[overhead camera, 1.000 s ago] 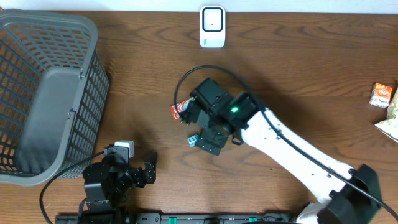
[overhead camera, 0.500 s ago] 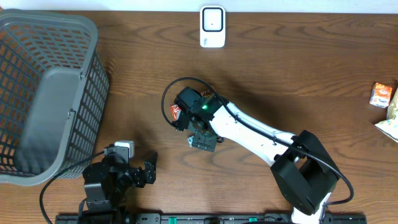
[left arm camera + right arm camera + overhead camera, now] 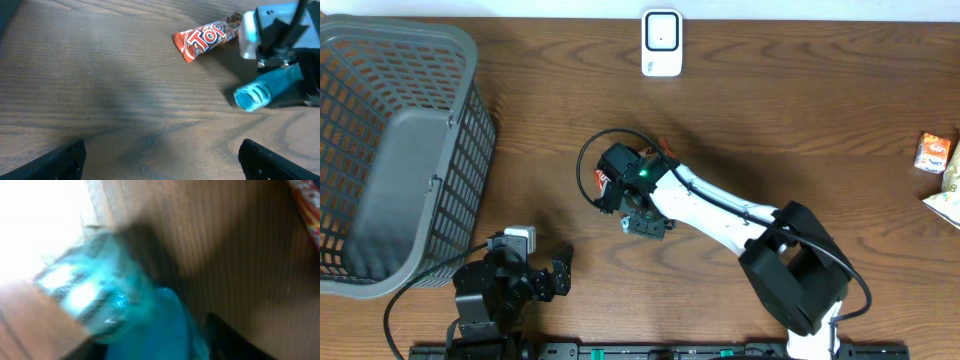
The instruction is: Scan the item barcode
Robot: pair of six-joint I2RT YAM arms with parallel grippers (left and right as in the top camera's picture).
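A blue bottle (image 3: 628, 226) lies on the wooden table near the middle; it fills the right wrist view (image 3: 130, 305), blurred. My right gripper (image 3: 640, 220) reaches down over it, and both dark fingers press against its sides (image 3: 155, 347). Just above it lies a red "Top" candy bar (image 3: 603, 180), also seen in the left wrist view (image 3: 207, 39) next to the blue bottle (image 3: 265, 90). The white barcode scanner (image 3: 662, 42) stands at the table's far edge. My left gripper (image 3: 560, 275) rests at the front left, open and with nothing in it (image 3: 162, 157).
A large grey mesh basket (image 3: 470, 60) takes up the left side. Two more snack packs (image 3: 935, 152) (image 3: 948, 200) lie at the right edge. A black cable loops off the right wrist above the candy bar.
My right arm swung left and lowered over the blue bottle, and its fingers closed in on it. The left arm has not moved.
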